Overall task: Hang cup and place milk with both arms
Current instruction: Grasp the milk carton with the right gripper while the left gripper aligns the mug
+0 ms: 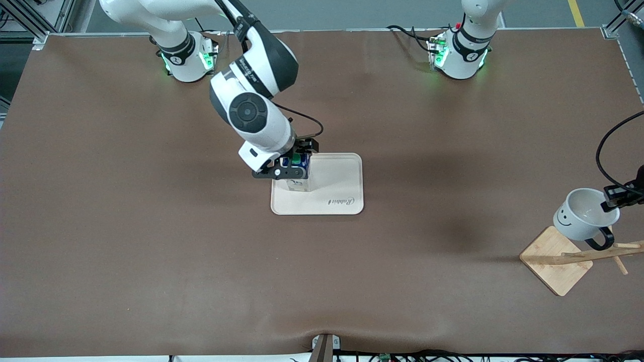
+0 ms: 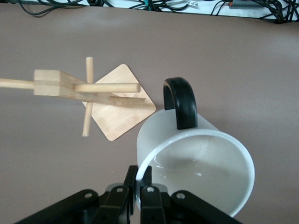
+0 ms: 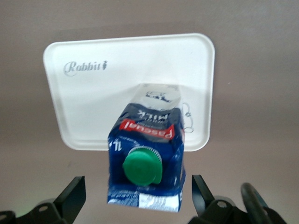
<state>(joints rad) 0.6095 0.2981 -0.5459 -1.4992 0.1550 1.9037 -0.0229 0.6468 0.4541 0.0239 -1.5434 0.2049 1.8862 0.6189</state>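
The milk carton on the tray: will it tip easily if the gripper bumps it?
Probably yes. The milk carton is tall over a small base and stands near the tray edge. The right gripper fingers are open beside it, so nothing steadies it. Its printed sides look smooth, perhaps slippery.

Milk [image 1: 298,182] stands on tray [image 1: 342,171] at bench [image 1: 151,251] centre; cup [image 1: 583,213] over rack [image 1: 558,266] near left arm's end.

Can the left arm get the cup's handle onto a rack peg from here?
Probably yes: the left gripper pinches the cup by its rim above the rack, handle exposed, nothing between.
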